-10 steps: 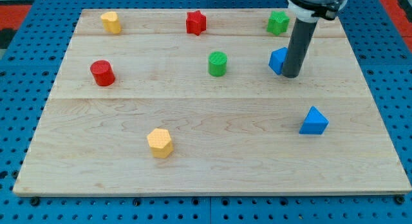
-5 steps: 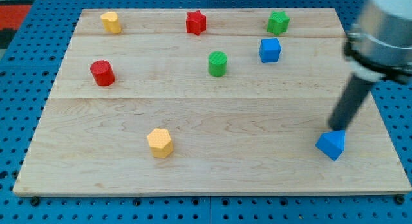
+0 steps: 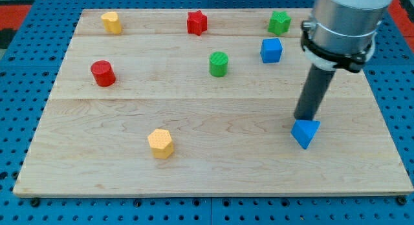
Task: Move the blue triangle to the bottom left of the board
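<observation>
The blue triangle lies on the wooden board at the lower right. My tip stands right behind it, at its upper edge, touching or nearly touching it. The rod rises from there toward the view's top right. The board's bottom left corner is far off to the view's left.
A blue cube and a green star sit at the upper right, a green cylinder at the upper middle. A red star and a yellow block sit along the top. A red cylinder is at the left, a yellow hexagon lower left.
My tip left the blue cube, swung down to the right of the blue triangle, then moved left. The triangle was knocked down and right, then slid left and turned.
</observation>
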### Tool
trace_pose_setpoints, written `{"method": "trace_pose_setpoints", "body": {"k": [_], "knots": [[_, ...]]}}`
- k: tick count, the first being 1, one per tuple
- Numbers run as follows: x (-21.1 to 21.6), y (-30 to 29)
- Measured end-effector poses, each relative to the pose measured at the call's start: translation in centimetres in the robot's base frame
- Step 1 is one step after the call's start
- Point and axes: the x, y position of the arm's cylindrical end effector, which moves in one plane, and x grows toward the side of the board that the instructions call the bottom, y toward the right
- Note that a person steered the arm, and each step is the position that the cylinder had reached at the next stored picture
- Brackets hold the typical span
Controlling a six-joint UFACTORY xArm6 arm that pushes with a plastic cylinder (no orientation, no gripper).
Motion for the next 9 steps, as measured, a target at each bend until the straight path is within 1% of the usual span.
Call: {"method": "trace_pose_setpoints", "body": {"k": [1,2,4,7,8,9], "knots": [[1.1,8.5],[5.5,10.0],[5.8,8.2],[7.4,8.2],[5.5,4.8],[2.0,-2.4]]}}
